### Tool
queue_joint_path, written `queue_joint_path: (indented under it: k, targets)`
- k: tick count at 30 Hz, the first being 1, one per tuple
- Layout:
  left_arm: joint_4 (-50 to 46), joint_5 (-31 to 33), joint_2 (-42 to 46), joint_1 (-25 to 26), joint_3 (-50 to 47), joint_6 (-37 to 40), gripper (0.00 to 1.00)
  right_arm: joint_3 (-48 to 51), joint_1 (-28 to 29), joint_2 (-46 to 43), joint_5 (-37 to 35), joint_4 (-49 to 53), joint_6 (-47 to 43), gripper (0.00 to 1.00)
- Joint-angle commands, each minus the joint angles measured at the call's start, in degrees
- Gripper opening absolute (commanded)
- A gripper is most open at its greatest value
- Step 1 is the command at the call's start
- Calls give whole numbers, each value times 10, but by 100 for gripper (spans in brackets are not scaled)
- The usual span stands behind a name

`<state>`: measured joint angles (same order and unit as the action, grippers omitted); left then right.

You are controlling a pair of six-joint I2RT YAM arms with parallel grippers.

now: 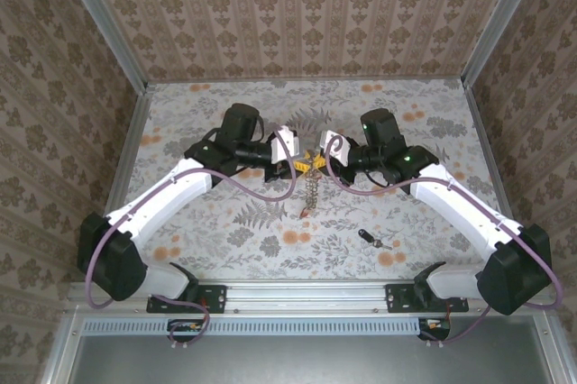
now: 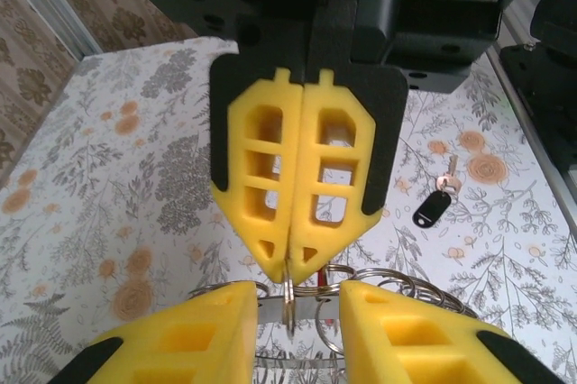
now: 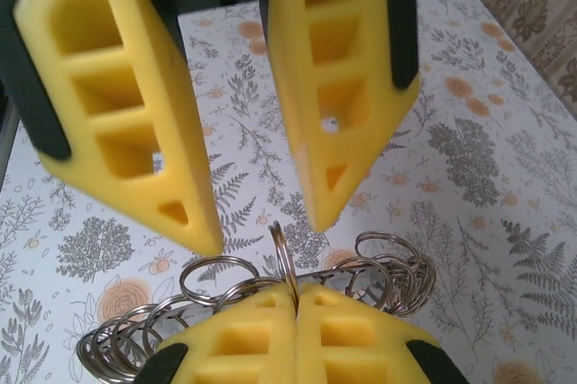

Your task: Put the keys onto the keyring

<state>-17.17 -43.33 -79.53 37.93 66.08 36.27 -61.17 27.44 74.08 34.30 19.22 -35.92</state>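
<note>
Both hands meet above the middle of the desk (image 1: 225,240). The right hand (image 2: 288,271) is closed, its yellow fingertips pinching one upright loop of the keyring (image 3: 281,253). In the wrist views the keyring looks like a bunch of linked metal split rings. The left hand (image 3: 266,226) is open, with one finger on each side of the bunch and touching nothing that can be made out.

From above, the rest of the bunch hangs below the two hands like a short chain. A small reddish piece (image 1: 305,211) sits at its lower end, too small to identify. A key with a black tag (image 1: 370,239) lies flat on the desk, well apart from the hands and over toward the near right corner.

The rings look like thin, stiff, springy wire with a slick surface. The bunch is probably light, but it is loose and likely to swing or twist when moved. A grip across the flat faces of a single loop, as the right hand has now, should hold steadier than a pinch on the rim. It ought to leave the split end of that loop clear.

The key lies low against the desk and is much smaller than a finger. Its plastic tag is the bulkier, less slippery part to grasp, which would leave the metal end free for threading.
</note>
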Motion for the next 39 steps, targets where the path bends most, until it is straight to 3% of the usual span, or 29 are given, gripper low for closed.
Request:
queue_joint_path:
  k: [1,6,20,28,35,39]
  targets:
    - [-31,11,-7,4,18,27,30,-23,5,-11,-4,5,-10,0]
    - [-45,22,-16,7,27,38,26,-25,8,-11,-3,5,-10,0]
    - [-27,-1,-29,9,36,22,0,-14,11,-19,21,-11,0,1]
    - [243,-122,2,-36,-69,-141,0,64,-29,-25,73,-116,65,18]
    - [404,-169,-28,-40,-101,-236,0,90,-42,0,105,-201,111,20]
    - [440,-173,-47,-39,-102,-264,0,109,-42,8,114,-274,151,19]
